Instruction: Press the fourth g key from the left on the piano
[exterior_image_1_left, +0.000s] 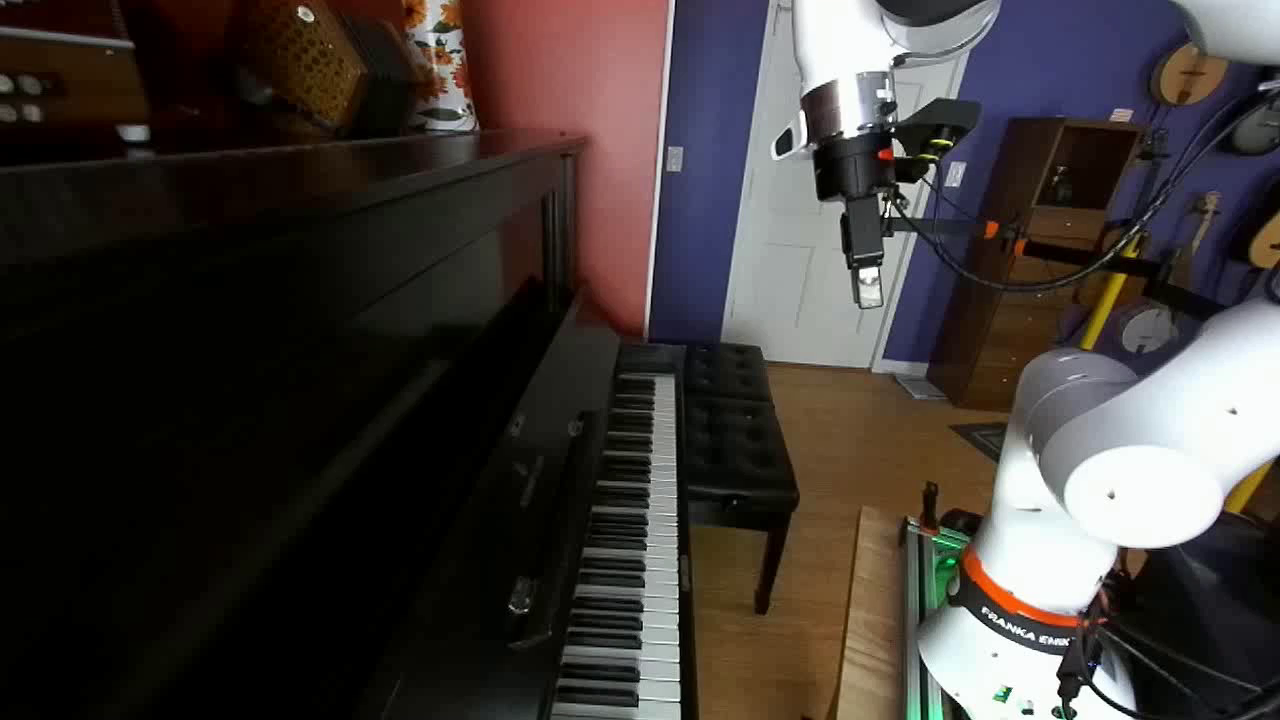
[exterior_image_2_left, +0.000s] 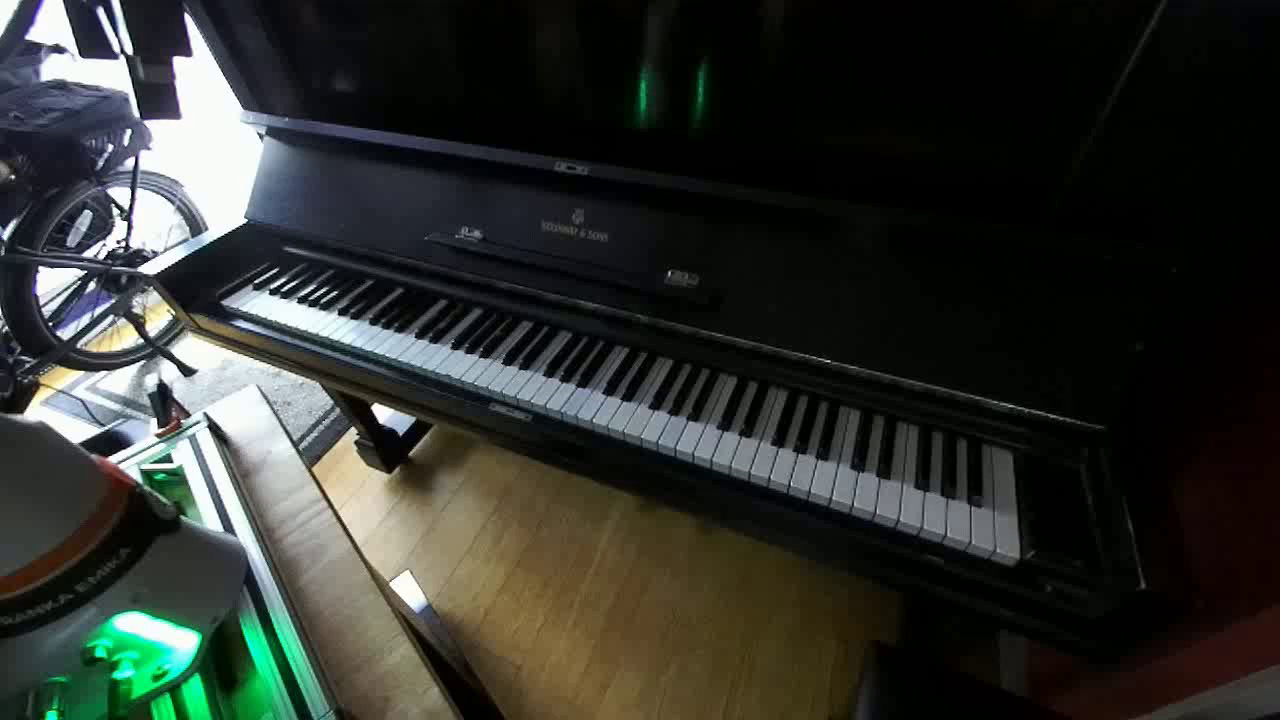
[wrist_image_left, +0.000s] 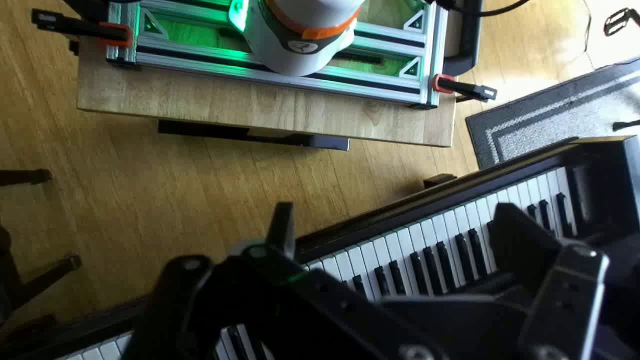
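Note:
The glossy black upright piano (exterior_image_1_left: 640, 350) stands along the left in an exterior view. Its row of white and black keys runs across an exterior view (exterior_image_2_left: 620, 390) and lies below the gripper in the wrist view (wrist_image_left: 400, 245). The gripper's own parts hide some keys there. No letters mark the keys, so I cannot single out the fourth g key. My gripper (exterior_image_1_left: 868, 285) hangs high above the keyboard's level, pointing down, apart from the piano. In the wrist view the gripper (wrist_image_left: 395, 207) has its fingers wide apart, with nothing between them.
A black padded bench (exterior_image_1_left: 740, 440) stands at the piano's far end. A wooden table (wrist_image_left: 260, 102) carries the robot base, with clamps (wrist_image_left: 465, 90) at its corners. A bicycle (exterior_image_2_left: 90, 240) stands beyond the piano's left end. A flowered cylinder (exterior_image_1_left: 438, 65) stands on the piano top.

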